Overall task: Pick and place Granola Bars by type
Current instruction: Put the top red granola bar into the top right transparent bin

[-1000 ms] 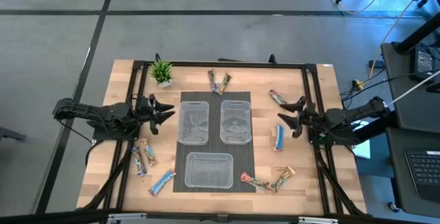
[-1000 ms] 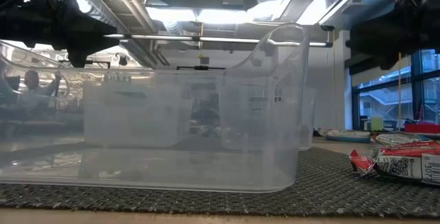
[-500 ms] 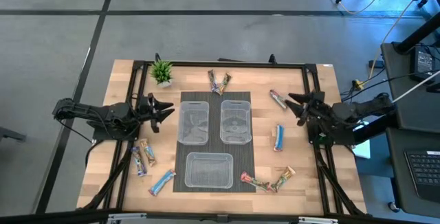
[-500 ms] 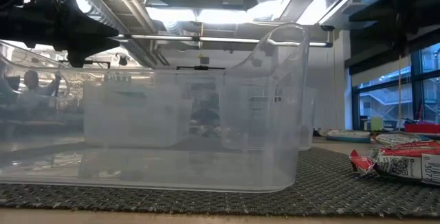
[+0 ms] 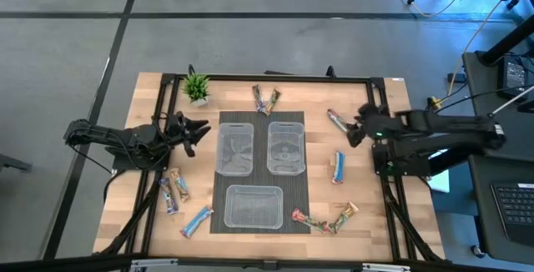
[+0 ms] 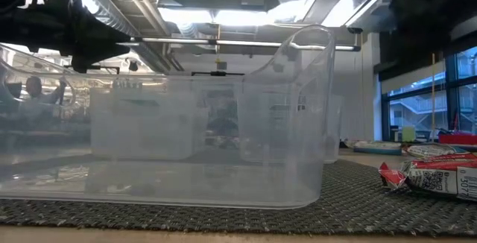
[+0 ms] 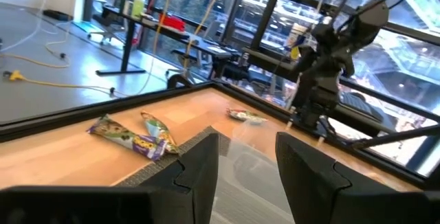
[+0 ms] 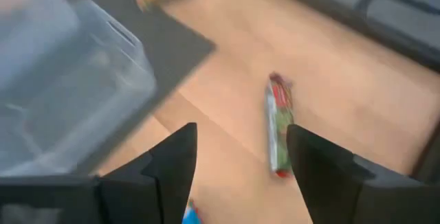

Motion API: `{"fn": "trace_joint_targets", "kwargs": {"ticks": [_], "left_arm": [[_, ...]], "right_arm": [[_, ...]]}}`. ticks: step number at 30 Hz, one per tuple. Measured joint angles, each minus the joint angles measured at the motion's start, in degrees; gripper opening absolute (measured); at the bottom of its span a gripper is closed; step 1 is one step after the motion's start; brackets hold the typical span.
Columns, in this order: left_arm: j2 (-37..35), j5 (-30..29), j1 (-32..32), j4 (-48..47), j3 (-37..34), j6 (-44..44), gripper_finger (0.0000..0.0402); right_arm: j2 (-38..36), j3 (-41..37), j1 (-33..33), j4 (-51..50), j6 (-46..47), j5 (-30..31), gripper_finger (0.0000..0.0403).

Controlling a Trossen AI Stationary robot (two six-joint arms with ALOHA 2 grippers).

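Since a second ago the right gripper (image 5: 355, 130) has swung toward the upper right of the table (image 5: 158, 105), fingers spread and empty, beside a red granola bar (image 5: 336, 120). Left gripper (image 5: 198, 133), partly parted, empty, hovers left of the clear bins (image 5: 235, 148).

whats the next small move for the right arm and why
Probably lower the right gripper onto the red-wrapped bar and close. Its fingers stand open and empty, and in the wrist view the bar lies on bare wood just ahead, between them. All three bins look empty. The left gripper waits by the mat.
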Motion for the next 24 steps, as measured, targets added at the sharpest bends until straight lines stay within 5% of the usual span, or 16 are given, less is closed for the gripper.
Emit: {"fn": "trace_joint_targets", "kwargs": {"ticks": [13,24], "left_arm": [[0.0,-0.7,0.0,0.0,0.0,0.0,0.0139],[0.0,-0.7,0.0,-0.6,0.0,0.0,0.0139]], "right_arm": [[20.8,0.1,-26.8,10.9,-22.5,-16.0,0.0226],[35.6,0.1,-36.3,17.5,-33.2,-19.8,0.0226]]}}
